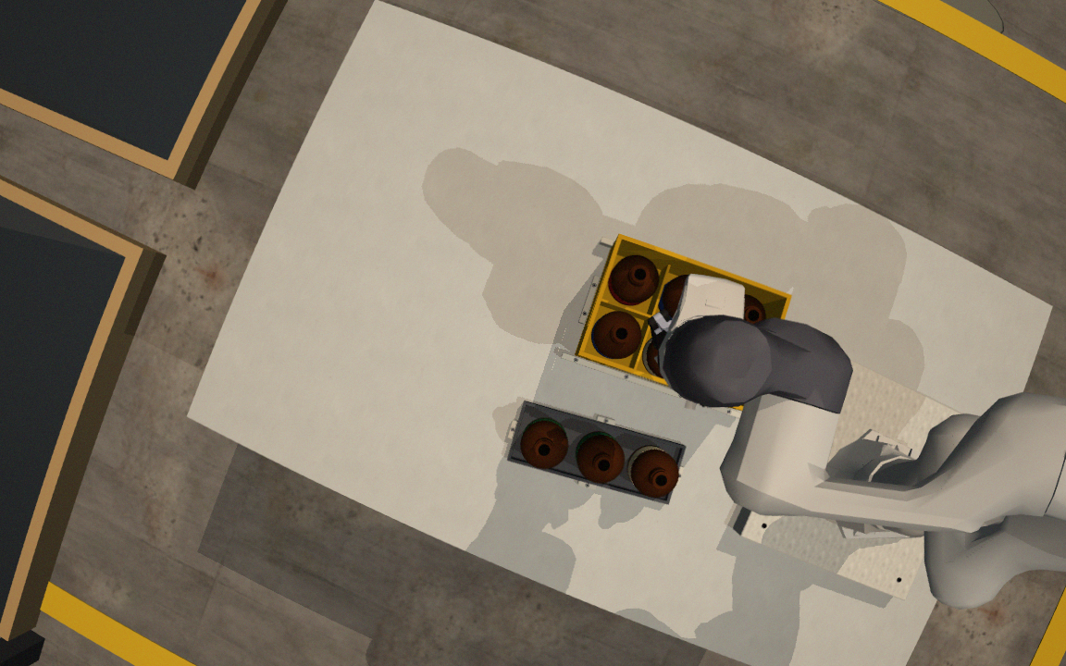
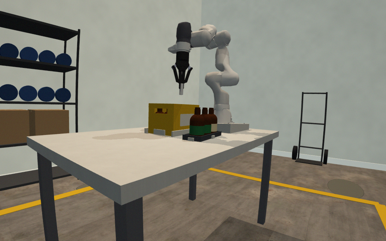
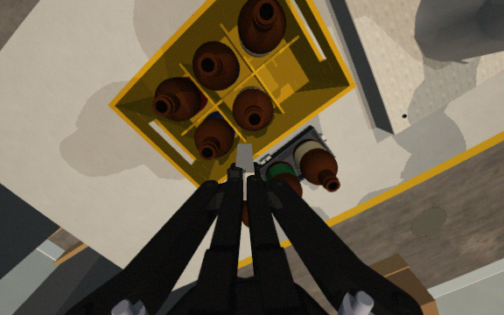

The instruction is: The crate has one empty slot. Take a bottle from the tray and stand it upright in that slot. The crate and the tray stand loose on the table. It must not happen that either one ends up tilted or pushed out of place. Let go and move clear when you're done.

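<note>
The yellow crate stands on the table near the robot base; it also shows in the side view [image 2: 170, 118] and the wrist view [image 3: 234, 83]. It holds several brown bottles, and one slot [image 3: 289, 80] is empty. The dark tray [image 1: 596, 451] beside it carries three upright brown bottles [image 2: 203, 121]. My gripper [image 2: 181, 89] [image 3: 244, 154] hangs high above the crate, fingers pressed together with nothing between them. In the overhead view my arm hides part of the crate.
The robot base plate [image 1: 843, 480] lies at the table's right-hand end. A shelf rack with boxes [image 2: 23, 89] stands left of the table and a hand truck [image 2: 311, 129] by the right wall.
</note>
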Robot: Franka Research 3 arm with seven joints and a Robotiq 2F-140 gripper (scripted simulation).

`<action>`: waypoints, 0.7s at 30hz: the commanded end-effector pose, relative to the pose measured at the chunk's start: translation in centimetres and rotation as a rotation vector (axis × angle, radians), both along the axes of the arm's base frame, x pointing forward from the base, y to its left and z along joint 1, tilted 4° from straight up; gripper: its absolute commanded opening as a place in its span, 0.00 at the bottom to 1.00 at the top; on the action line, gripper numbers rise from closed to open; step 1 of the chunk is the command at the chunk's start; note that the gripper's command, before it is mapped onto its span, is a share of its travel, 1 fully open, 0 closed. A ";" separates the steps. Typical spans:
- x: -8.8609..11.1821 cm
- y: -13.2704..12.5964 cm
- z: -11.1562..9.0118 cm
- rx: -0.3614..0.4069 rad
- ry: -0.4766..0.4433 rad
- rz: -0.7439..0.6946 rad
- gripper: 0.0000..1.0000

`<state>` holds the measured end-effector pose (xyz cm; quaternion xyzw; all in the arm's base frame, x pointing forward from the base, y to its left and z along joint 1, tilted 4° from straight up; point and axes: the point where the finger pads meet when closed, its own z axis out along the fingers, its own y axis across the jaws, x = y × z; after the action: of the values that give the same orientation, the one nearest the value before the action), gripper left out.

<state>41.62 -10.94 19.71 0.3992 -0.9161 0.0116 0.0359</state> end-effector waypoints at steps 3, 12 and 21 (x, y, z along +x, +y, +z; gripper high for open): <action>2.2 10.6 -0.9 0.003 -0.001 -0.066 0.38; 3.7 17.1 -1.5 0.003 -0.001 -0.066 0.38; 3.7 17.1 -1.5 0.003 -0.001 -0.066 0.38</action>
<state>45.19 6.06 18.16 0.3933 -0.9186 0.0077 0.0375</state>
